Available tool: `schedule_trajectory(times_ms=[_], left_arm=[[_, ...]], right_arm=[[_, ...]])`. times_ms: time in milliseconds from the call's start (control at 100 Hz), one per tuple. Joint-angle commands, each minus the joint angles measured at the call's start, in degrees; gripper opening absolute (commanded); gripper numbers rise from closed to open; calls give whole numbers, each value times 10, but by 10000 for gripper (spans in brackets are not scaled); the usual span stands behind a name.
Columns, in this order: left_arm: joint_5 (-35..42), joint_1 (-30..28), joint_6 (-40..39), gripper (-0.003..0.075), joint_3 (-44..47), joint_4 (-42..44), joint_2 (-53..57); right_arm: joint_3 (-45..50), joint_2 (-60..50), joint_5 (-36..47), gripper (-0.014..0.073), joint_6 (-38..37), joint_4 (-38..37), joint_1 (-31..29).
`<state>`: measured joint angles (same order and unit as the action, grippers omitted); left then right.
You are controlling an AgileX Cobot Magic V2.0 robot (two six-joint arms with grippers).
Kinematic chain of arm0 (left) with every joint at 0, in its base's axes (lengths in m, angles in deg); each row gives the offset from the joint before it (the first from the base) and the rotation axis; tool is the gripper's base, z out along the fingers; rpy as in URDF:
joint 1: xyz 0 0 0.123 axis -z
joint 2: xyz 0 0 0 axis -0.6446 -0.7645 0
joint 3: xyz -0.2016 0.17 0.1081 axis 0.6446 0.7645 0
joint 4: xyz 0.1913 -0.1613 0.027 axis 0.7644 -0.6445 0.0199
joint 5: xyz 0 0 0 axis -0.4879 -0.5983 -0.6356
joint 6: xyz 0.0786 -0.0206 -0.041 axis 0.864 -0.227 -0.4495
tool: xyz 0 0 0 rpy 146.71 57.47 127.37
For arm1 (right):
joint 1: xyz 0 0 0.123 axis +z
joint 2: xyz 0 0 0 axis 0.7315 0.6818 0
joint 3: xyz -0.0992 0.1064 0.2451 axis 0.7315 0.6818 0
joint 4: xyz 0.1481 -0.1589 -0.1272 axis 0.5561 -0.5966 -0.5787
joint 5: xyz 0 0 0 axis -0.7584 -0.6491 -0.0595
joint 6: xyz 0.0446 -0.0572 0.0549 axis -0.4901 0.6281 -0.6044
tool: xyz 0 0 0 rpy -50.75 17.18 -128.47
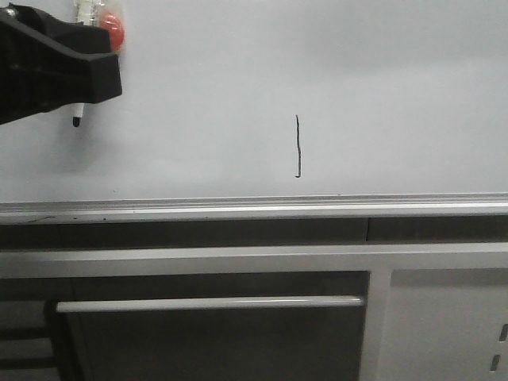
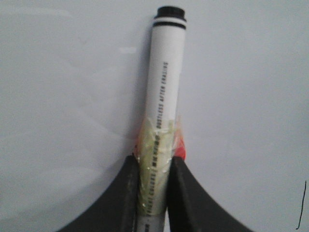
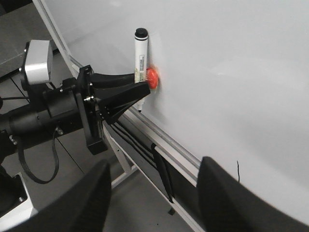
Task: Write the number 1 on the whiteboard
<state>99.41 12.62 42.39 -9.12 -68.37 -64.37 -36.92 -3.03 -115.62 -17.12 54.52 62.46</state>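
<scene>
The left arm's matte black plastic gripper (image 3: 128, 92) has two broad fingers (image 2: 123, 193) that taper in smooth concave curves to narrow tips, their outer faces plain and unmarked. Behind them sits a flat black mounting plate (image 3: 91, 113) with small bright screw heads along its edge, joined to a dark cylindrical wrist body (image 3: 46, 113). A boxy silver-grey camera housing (image 3: 38, 60) is fixed on top, and a black cable (image 3: 36, 164) loops beneath. The right arm's black gripper (image 3: 154, 198) shows two wide, rounded, smooth matte fingers (image 3: 236, 198).
</scene>
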Motion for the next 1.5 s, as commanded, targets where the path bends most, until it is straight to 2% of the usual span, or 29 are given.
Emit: schedule_trajectory(times_ms=[0,1330,1400,1490], left_arm=[[47,-1,-8,-20,-13,-16,7],[47,-1,-8,-17,-13,-12,7],[47,-1,-8,11,-13,-11,7],[47,-1,-8,93,-13,-11,7]], right_arm=[[-15,-5,16,363,2,23,0],[-15,-5,16,363,2,23,0],[-15,-5,16,363,2,23,0],[-15,-5,16,363,2,23,0]])
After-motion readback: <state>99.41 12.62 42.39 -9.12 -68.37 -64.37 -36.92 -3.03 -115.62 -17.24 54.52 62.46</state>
